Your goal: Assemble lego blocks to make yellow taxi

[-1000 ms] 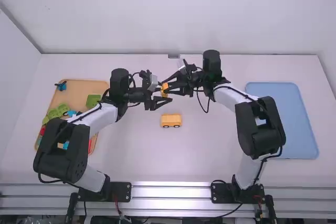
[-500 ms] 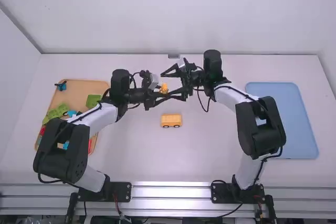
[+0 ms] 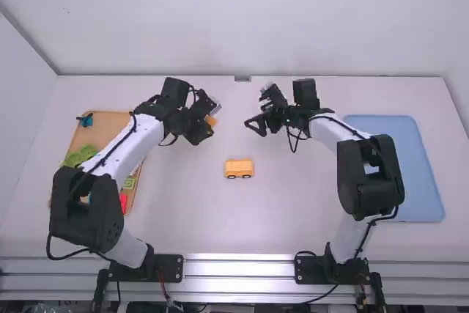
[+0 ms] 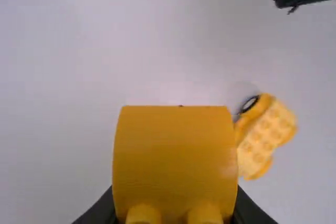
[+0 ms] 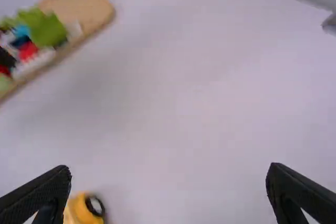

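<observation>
Yellow toy car (image 3: 239, 168) lying long axis side to side, wheels toward arm mounts, knobbly studs on top. Left gripper (image 3: 208, 125)'s got smooth boxy orange block (image 3: 211, 120), beyond car and left. Right gripper (image 3: 254, 111)'s spread wide, beyond car, bit right.

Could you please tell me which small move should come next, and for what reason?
Probably the left gripper should bring its yellow block over the wheeled yellow base and turn it into line with the base's studs. The block is gripped, while the base stands unheld, studs up, and lies aslant to the block in the left wrist view. The right gripper is open and empty.
</observation>
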Available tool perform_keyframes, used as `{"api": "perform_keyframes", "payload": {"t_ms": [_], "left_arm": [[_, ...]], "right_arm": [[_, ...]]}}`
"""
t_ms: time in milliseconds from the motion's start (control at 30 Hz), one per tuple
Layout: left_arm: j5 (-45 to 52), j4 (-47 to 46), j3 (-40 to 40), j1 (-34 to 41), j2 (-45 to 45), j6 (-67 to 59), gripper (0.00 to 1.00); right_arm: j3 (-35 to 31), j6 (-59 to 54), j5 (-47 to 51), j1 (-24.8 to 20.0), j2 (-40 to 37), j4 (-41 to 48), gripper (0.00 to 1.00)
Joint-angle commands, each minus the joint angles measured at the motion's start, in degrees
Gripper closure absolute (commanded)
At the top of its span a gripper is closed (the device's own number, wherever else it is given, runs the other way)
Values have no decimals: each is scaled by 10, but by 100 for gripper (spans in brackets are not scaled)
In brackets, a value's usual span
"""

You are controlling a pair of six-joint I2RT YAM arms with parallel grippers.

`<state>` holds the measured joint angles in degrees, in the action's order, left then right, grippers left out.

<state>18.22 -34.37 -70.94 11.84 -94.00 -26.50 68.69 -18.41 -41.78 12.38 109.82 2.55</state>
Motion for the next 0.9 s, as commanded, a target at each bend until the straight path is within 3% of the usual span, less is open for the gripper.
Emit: {"api": "perform_keyframes", "payload": {"t_ms": [0, 233, 400, 533, 633, 867], "left_arm": [[-43, -50, -25, -2, -44, -105, 98], [-57, -168, -57, 16, -136, -354, 98], [-55, -155, -35, 39, -156, -458, 98], [-92, -83, 10, 60, -156, -469, 94], [-141, -22, 49, 72, -156, -436, 98], [-170, 14, 100, 76, -156, -436, 98]], "right_arm": [[39, -57, 85, 3, -12, 37, 1], [86, -57, 180, 4, -12, 141, 1], [95, -57, 183, 3, -12, 162, 2], [94, -57, 183, 3, -12, 159, 1], [94, -57, 183, 3, -12, 158, 1], [94, -57, 183, 3, -12, 157, 2]]}}
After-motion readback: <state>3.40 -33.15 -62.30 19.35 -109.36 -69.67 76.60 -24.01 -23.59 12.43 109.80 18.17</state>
